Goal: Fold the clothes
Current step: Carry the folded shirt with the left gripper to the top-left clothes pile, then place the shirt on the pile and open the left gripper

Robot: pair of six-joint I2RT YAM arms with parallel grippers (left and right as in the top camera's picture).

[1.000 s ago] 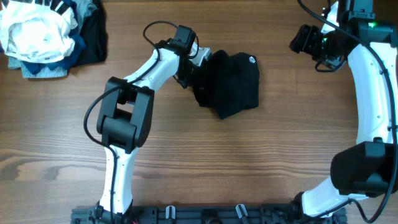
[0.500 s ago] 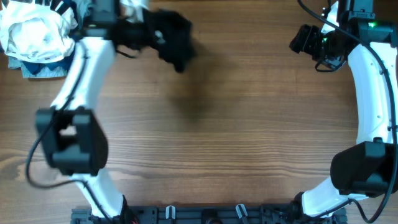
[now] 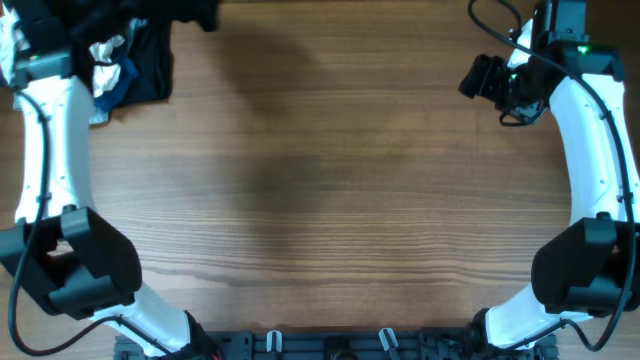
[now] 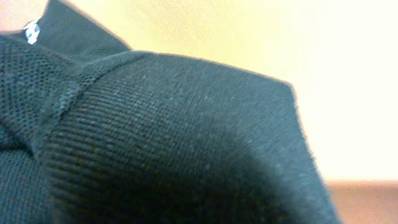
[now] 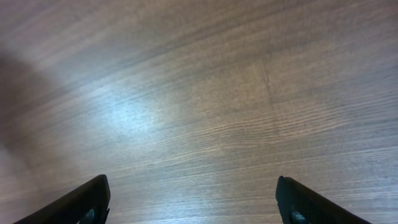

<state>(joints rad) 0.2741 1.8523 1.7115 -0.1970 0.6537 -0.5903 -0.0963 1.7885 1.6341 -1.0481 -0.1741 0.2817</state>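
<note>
The left arm reaches to the far left corner of the counter (image 3: 320, 200), where the left gripper (image 3: 165, 12) is a dark blur at the frame's top edge. Its fingers are hidden, but it is pressed together on the black garment (image 4: 186, 137), whose ribbed knit fills the left wrist view. The garment is raised off the wood. Just beside it lies a pile of white, blue and black clothes (image 3: 125, 70). The right gripper (image 3: 480, 76) hovers over bare wood at the far right, fingers (image 5: 87, 199) spread wide, holding nothing.
</note>
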